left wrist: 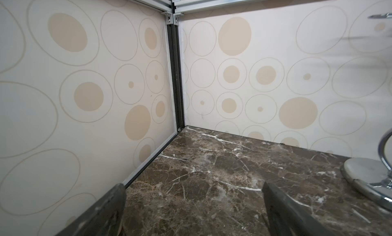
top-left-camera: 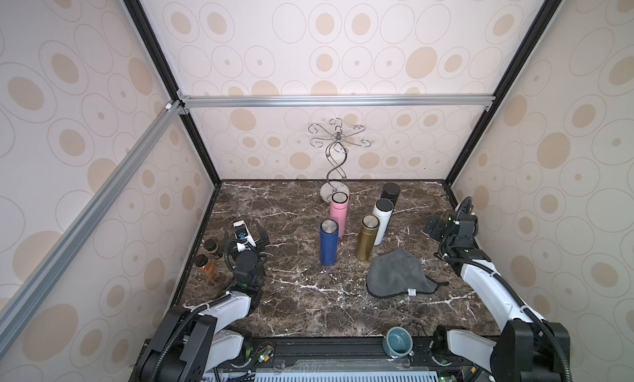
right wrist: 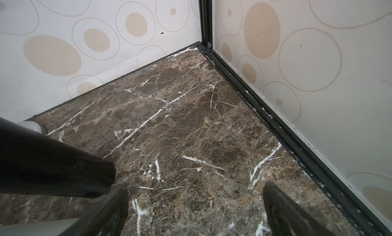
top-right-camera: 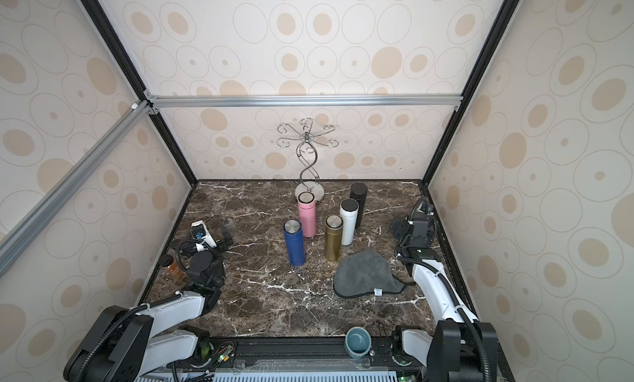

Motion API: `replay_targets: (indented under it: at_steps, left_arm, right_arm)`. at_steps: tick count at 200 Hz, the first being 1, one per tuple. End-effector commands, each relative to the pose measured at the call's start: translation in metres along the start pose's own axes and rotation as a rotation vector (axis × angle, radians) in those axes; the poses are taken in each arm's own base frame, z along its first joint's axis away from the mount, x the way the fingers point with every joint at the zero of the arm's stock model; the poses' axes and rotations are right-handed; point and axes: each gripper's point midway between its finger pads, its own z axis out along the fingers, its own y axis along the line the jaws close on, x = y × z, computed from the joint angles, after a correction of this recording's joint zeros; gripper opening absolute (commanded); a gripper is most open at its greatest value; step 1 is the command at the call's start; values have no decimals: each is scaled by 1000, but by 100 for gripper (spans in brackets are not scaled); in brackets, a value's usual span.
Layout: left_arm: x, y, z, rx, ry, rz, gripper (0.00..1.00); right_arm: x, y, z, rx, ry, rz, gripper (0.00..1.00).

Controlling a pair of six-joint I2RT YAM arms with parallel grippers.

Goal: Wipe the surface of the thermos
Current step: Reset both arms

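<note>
Grey cloth (top-left-camera: 398, 274) lies flat on the surface (top-left-camera: 291, 294), lower right of centre in both top views, nearer the right fingers (right wrist: 282, 209), spread apart and empty like the left fingers (left wrist: 286, 211). Upright thermoses (top-left-camera: 339, 214) stand mid-frame, gold thermos (top-left-camera: 366, 239) just beside the cloth.

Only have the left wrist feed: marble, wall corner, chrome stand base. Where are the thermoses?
Observer: Five stand upright in the middle of the table, seen in both top views: blue thermos, pink thermos, gold thermos, white thermos, black thermos.
Operator: Cloth?
Observer: The grey cloth lies on the table, on the robot's side of the gold thermos, toward the right arm.
Operator: Right end effector holding anything?
Observer: No. The right end effector is open with nothing in it, at the right side of the table.
</note>
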Motion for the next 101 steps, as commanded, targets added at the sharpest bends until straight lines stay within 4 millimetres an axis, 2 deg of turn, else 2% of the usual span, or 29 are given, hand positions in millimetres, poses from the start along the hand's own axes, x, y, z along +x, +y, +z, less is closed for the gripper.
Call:
replay_targets:
  at_steps: [1,20,40,51,55,66,76,82,89,101]
  left_arm:
    - [-12,8,6,-44,-34,37,100]
    - [6,4,7,8,1,37,100]
    - [29,8,13,-15,26,58,100]
    - [50,6,18,10,65,49,100]
    - [46,4,20,33,30,52,100]
    - [61,-5,24,87,101,62,100]
    - [60,-1,29,117,95,18,100]
    - [71,-3,29,158,122,3,100]
    - [65,1,31,159,72,-7,100]
    - [73,-3,30,178,127,-5,100]
  right_arm:
    - [-19,-8,-8,40,-89,-67,99]
    - [-17,-9,-8,36,-102,-60,99]
    - [-9,-8,-5,21,-107,-34,99]
    - [-2,-6,-4,-3,-113,-34,99]
    - [2,-6,-4,-13,-111,-41,99]
    - [10,-5,-4,-29,-109,-58,99]
    - [18,-5,-4,-43,-113,-70,99]
    - [21,-4,-4,-54,-123,-65,99]
    - [27,-3,-4,-72,-131,-70,99]
    - [35,-4,-2,-88,-164,-49,99]
